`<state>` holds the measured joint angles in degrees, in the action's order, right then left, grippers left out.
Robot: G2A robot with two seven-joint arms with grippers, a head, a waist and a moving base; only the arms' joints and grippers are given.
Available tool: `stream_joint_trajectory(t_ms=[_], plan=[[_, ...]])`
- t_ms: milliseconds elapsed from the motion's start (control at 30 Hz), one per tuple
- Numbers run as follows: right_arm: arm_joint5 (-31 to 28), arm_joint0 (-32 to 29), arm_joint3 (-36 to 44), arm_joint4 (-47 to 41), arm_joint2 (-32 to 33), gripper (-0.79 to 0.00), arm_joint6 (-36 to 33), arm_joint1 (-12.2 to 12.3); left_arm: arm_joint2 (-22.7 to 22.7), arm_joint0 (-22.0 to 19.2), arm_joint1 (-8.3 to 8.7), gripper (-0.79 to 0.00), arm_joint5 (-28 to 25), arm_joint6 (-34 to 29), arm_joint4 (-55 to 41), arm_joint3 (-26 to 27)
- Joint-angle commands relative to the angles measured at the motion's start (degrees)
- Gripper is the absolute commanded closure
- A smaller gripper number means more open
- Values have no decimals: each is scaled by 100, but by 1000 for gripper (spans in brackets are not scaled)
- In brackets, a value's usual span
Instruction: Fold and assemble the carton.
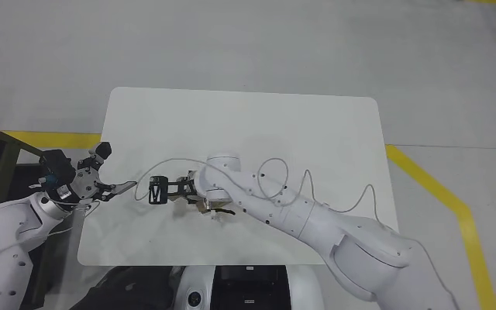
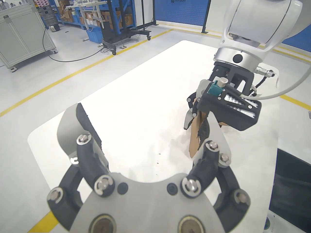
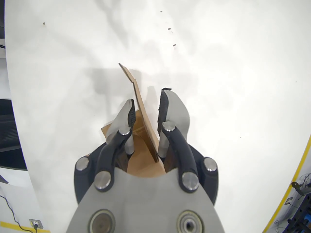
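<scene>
Right, top view / desk: white desk (image 1: 310, 124); the work sits near the robot-side edge, left of middle.
Top / right arm: comes in from the robot's right, across the desk, wrist bent down. The right tool (image 1: 211, 206) is tucked under the wrist, with brown bits of the carton (image 1: 203, 208) peeking out beside it.
Top / left tool: left tool (image 1: 115, 167) is at the desk's left edge, well apart from the carton.
Top / left tool state: released, spread wide, nothing in it.
Left wrist / left tool: both fingers (image 2: 80, 122) are splayed over bare desk and the opening faces the carton. My read: parked on standby, lined up to take a flap once it's presented.
Left wrist / carton: carton (image 2: 193, 141) rests on the desk under the right tool (image 2: 195, 127), one panel edge-on. The panel's lower tip is just above or touching the desk, can't tell which.
Right wrist / right tool state: right tool (image 3: 148, 110) is still closing round one carton panel. One pad (image 3: 131, 112) sits against the board, with a sliver of gap at the other pad higher up. I judge it not a grasp yet.
Right wrist / carton: panel (image 3: 139, 98) stands on edge between the fingers, tilted, and sticks out past the tips. More board lies folded under the tool.
Why grip it so: likely so that an upright, edge-on sheet leaves the other panels free for the left tool to push or fold.
Progress: carton not squared up yet, so early in the job.
Risk: thin board, if pinched loosely, may twist or slip when the left tool pushes.
</scene>
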<state>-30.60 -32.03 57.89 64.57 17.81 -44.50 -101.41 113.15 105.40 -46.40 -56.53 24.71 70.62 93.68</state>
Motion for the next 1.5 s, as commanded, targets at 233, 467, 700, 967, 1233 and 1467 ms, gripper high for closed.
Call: stream_joint_trajectory(t_ms=[233,467,700,967,1233,1467], plan=[[235,-193,390,70,445,0,427,119,0,0,0,-785,0,0,0,0],[460,-795,1244,368,1192,0,730,536,0,0,0,-785,0,0,0,0],[202,-1795,2500,780,2195,0,946,1061,0,0,0,-785,0,0,0,0],[-102,-2973,3615,995,3291,0,1894,1471,0,0,0,-785,0,0,0,0],[-431,-3658,3768,655,3793,0,3736,1619,0,0,0,-785,0,0,0,0],[-408,-3820,3243,289,3830,0,5258,1608,0,0,0,-785,0,0,0,0]])
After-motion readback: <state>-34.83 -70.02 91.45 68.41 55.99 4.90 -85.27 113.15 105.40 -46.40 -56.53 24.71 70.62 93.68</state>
